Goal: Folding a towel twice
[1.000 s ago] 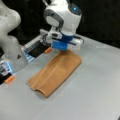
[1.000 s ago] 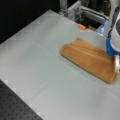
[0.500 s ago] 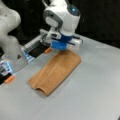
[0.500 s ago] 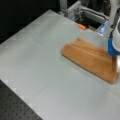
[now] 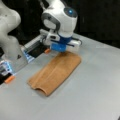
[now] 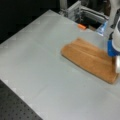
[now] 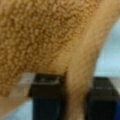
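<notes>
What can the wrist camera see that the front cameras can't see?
Only the wrist view shows the gripper up close: its two black fingers stand either side of a strip of the towel, whose terry loops fill the picture. Only a front view shows the whole towel lying folded into a long strip on the grey table, and the white arm above its far end. Both show the orange-brown towel and some table.

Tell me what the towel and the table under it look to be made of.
The towel: looped terry cloth, orange-brown and matte; the wrist view shows its nubbly pile, with a smoother plain band between the gripper fingers. It lies folded into a long strip. The table: probably painted or brushed metal, pale grey, with a smooth, dull sheen.
</notes>
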